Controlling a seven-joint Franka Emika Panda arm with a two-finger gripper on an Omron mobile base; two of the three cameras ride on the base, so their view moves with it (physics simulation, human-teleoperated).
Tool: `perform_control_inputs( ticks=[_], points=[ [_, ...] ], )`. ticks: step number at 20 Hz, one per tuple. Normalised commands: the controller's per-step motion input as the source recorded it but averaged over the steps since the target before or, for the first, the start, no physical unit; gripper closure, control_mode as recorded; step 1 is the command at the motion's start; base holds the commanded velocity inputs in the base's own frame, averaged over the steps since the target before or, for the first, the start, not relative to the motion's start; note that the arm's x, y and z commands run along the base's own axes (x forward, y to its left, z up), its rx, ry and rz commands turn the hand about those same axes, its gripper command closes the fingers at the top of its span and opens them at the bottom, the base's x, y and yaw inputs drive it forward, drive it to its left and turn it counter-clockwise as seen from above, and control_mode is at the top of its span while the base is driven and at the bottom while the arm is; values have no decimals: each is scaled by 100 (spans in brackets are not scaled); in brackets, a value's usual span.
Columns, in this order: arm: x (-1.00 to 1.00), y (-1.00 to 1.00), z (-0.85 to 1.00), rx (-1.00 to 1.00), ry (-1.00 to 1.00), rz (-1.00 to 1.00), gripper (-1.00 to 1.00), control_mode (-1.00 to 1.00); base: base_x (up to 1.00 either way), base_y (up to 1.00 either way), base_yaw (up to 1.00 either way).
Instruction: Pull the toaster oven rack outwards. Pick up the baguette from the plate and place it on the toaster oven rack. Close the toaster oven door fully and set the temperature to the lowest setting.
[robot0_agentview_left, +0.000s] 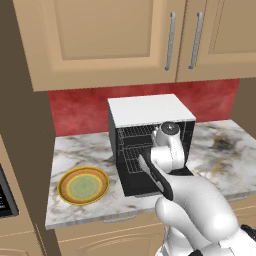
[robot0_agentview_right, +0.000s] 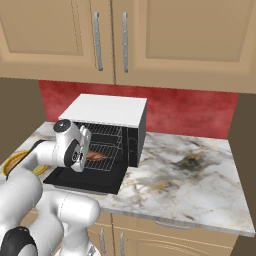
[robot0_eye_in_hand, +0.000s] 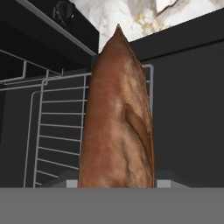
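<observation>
hand view: baguette (robot0_eye_in_hand: 117, 127) hangs clamped in my gripper (robot0_agentview_right: 89, 156) just over the pulled-out rack (robot0_eye_in_hand: 57, 131); plate (robot0_agentview_left: 83, 185) bare. i judge placing is in hand; next, lower and release.

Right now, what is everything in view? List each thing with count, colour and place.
toaster oven: one, black with white top, on the counter against the red backsplash.
toaster oven door: one, black, folded down open.
toaster oven rack: one, grey wire, pulled outwards.
baguette: one, brown, in the gripper above the rack.
plate: one, yellow-orange rim, green centre, bare, left of the oven.
counter: one, marbled white.
upper cabinets: tan, grey handles, above.
gripper: one, white arm, at the oven mouth, closed on the baguette.
</observation>
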Motion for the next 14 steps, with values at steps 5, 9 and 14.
perform_control_inputs(
  ticks=[5, 9, 14],
  points=[
    [16, 0, -6, 0, 0, 0, 100, -100, 0, 0, 0],
    [14, 0, -6, 0, 0, 0, 100, -100, 0, 0, 0],
    [19, 0, -12, 0, 0, 0, 100, -100, 0, 0, 0]
  ],
)
